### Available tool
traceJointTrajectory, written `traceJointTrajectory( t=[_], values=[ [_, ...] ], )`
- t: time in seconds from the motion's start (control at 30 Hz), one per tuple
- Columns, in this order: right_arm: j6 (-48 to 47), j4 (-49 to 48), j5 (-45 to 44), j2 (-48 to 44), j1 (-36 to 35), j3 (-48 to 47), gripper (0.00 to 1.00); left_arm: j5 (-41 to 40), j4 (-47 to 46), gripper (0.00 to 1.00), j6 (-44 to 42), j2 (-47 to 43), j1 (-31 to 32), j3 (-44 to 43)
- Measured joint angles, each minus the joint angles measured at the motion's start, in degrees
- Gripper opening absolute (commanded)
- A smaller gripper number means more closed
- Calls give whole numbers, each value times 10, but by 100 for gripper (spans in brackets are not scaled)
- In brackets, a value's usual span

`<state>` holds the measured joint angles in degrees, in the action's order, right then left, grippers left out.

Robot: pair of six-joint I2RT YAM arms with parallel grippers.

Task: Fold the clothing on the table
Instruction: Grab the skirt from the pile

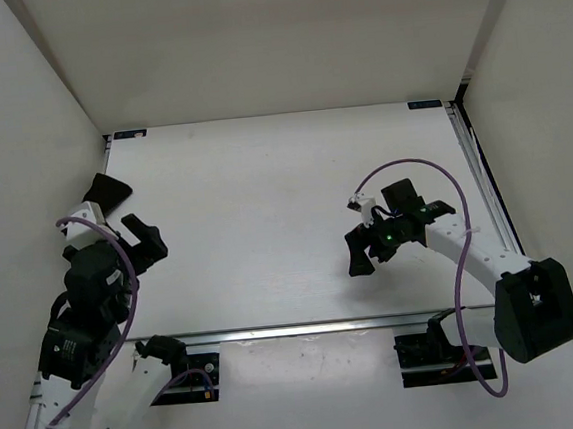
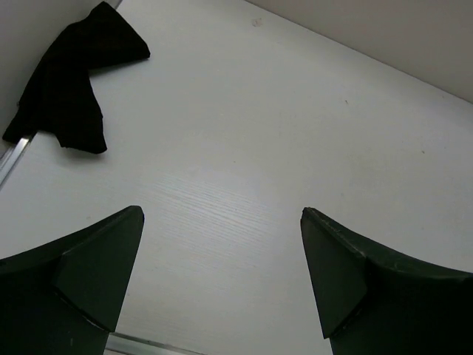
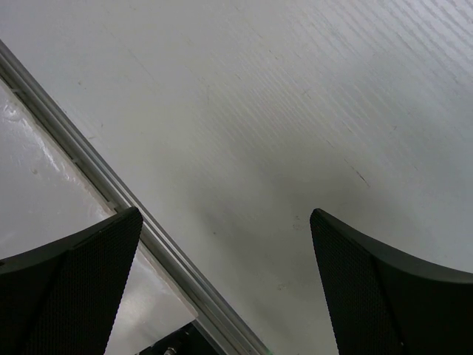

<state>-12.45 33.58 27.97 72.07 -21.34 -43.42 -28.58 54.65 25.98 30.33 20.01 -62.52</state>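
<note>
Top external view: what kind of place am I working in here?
Probably a lab robot test cell, not a home: a bare white table with metal rails, plain white walls boxing it in, and only one black garment at its left edge.

I see the white table (image 1: pixel 265 196) with the black clothing (image 2: pixel 70 81) lying crumpled on it at its left edge.
</note>
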Motion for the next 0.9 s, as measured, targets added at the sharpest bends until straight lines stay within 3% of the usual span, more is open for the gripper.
traceJointTrajectory(
  t=[0.13,0.23,0.33,0.47,0.57,0.67,0.8,0.9],
  values=[
    [0,-8,-5,0,0,5,99,-3,-31,99,-47,-29,-16,6],
    [3,-10,-11,0,-1,11,99,-71,-40,98,-76,-33,-28,-11],
    [5,-9,-10,0,1,11,99,-177,-62,99,-121,49,-27,-46],
    [6,-8,-11,-8,3,11,100,-253,-141,99,-190,218,-53,-7],
    [7,-8,-10,-33,3,12,99,-234,-144,99,-195,357,-89,-2],
    [6,-11,-8,-69,3,18,99,-160,-118,99,-162,481,-161,-47],
    [1,-12,-3,-102,2,38,99,-85,-118,99,-106,570,-273,-73],
    [-2,-12,3,-111,-1,57,99,-83,-129,98,-87,603,-310,-47]
  ],
)
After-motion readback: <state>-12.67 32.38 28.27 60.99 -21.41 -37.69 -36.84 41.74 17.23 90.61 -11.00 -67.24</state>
